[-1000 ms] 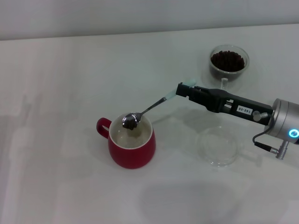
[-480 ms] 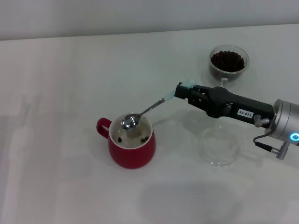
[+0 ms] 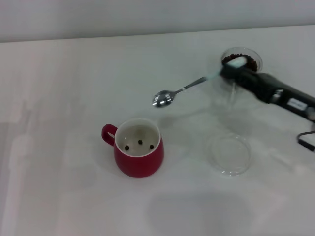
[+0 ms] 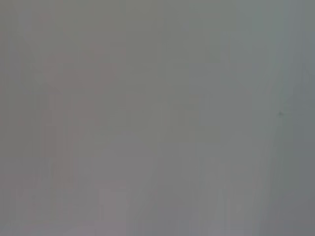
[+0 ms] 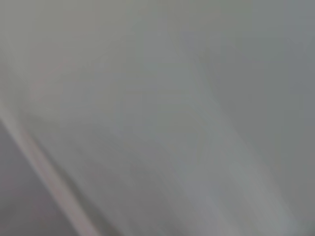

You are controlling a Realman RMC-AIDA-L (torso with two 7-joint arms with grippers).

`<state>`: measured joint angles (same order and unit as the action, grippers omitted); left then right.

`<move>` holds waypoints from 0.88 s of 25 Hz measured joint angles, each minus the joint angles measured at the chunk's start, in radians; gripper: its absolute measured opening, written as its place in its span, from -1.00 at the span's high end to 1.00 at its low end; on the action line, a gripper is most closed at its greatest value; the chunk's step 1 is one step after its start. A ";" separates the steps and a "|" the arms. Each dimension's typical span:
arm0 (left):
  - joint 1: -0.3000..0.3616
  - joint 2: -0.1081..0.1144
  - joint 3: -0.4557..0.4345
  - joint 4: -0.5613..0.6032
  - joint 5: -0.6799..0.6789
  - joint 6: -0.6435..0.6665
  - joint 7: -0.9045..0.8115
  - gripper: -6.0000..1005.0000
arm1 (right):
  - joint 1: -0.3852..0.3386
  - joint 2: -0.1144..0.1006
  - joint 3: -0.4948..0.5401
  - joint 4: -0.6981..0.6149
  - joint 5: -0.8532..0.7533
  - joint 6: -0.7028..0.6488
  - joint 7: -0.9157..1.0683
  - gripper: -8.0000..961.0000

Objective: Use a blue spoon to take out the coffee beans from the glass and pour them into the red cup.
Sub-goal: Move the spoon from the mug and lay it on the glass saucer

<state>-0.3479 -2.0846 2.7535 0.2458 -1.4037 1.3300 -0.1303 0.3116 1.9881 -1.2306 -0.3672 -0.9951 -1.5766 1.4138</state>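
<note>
Your right gripper (image 3: pixel 231 69) clamps the blue spoon (image 3: pixel 179 92) by its handle, near the worktop's far right corner; bowl empty, over bare worktop beyond the red cup (image 3: pixel 139 154).

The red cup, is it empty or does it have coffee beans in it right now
Not empty. The red cup stands upright with three coffee beans on its white bottom; the rest of the inside is bare.
</note>
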 joint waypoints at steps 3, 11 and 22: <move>0.002 0.000 0.000 0.001 0.000 0.000 0.000 -0.77 | -0.025 -0.032 0.024 0.002 -0.006 -0.011 0.048 0.56; 0.005 0.000 0.000 0.003 0.000 0.000 0.000 -0.77 | -0.077 -0.116 0.030 0.006 -0.047 0.009 0.126 0.56; 0.004 0.000 0.000 -0.003 -0.001 0.000 0.000 -0.77 | -0.113 -0.145 0.085 0.026 -0.172 0.077 0.132 0.56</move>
<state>-0.3437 -2.0846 2.7535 0.2425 -1.4046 1.3300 -0.1303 0.1983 1.8435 -1.1455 -0.3408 -1.1674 -1.4994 1.5460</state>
